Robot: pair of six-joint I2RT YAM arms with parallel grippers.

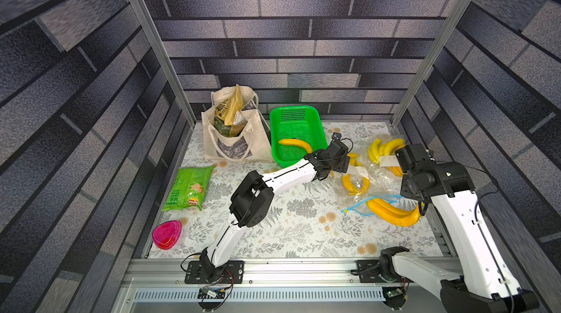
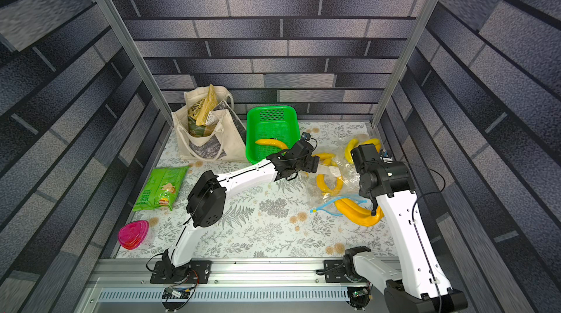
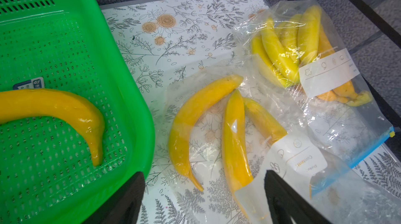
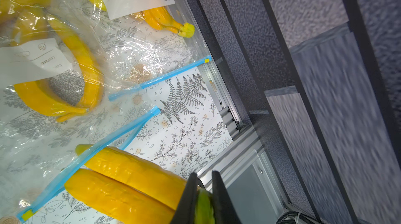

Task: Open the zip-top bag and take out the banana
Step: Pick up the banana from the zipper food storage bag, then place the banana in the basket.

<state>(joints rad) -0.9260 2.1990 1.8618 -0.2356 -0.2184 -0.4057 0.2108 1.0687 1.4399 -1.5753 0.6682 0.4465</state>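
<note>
The right gripper (image 4: 203, 181) is clamped on the green stem (image 4: 202, 204) of the yellow banana bunch (image 4: 130, 181), lying half out of the clear zip-top bag (image 4: 28, 138), well apart from the green plastic basket (image 1: 293, 114). The left gripper (image 3: 204, 174) hangs open and empty beside the basket; unpinned, the bag may drag along, or the stem slip

The table (image 1: 288, 229) carries two zip-top bags (image 3: 347, 125), three banana bunches (image 3: 234, 138), one green basket (image 1: 293, 115) containing one loose banana (image 1: 296, 143), one tote bag (image 1: 261, 141), one crisp packet (image 1: 188, 188) and one pink container (image 1: 167, 234).
</note>
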